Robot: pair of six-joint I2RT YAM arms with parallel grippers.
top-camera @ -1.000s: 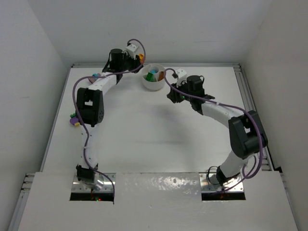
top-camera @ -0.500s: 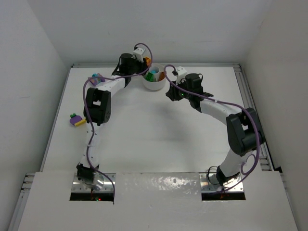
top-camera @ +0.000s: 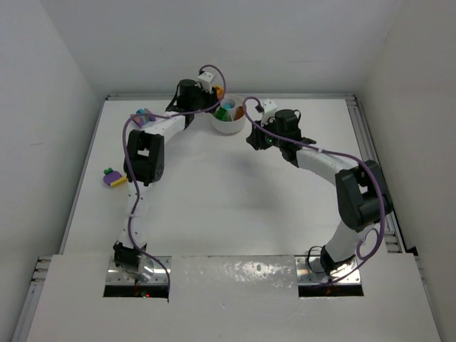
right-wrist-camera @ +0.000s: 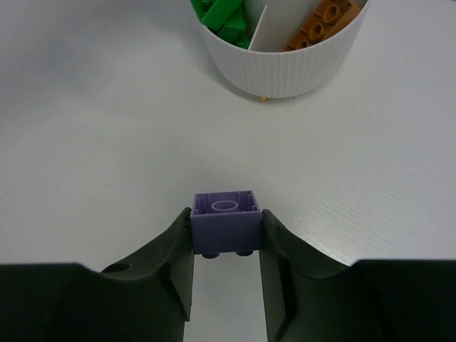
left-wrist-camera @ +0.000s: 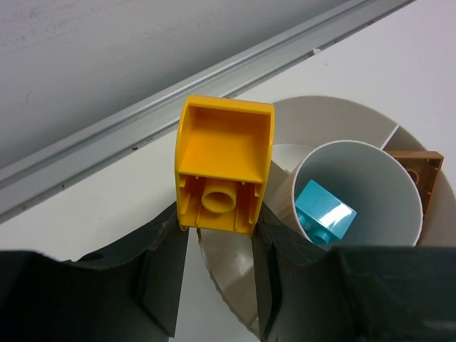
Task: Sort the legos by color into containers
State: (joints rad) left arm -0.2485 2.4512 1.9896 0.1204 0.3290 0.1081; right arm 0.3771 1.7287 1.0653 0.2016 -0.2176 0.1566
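Note:
The containers are sections of one round white dish (top-camera: 228, 122) at the back of the table. My left gripper (left-wrist-camera: 219, 217) is shut on a yellow lego (left-wrist-camera: 224, 167), hollow underside toward the camera, above the dish's rim (left-wrist-camera: 335, 107) and beside the central well (left-wrist-camera: 356, 153). That well holds a teal lego (left-wrist-camera: 324, 215); an orange lego (left-wrist-camera: 420, 169) lies in an outer section. My right gripper (right-wrist-camera: 226, 235) is shut on a purple lego (right-wrist-camera: 226, 217), a little above the table and short of the dish wall (right-wrist-camera: 285, 68). Green legos (right-wrist-camera: 224, 18) and orange legos (right-wrist-camera: 324, 20) fill two sections.
A purple, yellow and green cluster of loose legos (top-camera: 112, 177) lies near the table's left edge. Teal and pink pieces (top-camera: 142, 114) lie at the back left beside my left forearm. A metal rail (left-wrist-camera: 142, 135) runs along the back wall just behind the dish.
My left gripper has swung right with the yellow lego, from left of the dish to over its back-left rim. The right gripper shifted slightly left with the purple lego. Both are still over the last half second.

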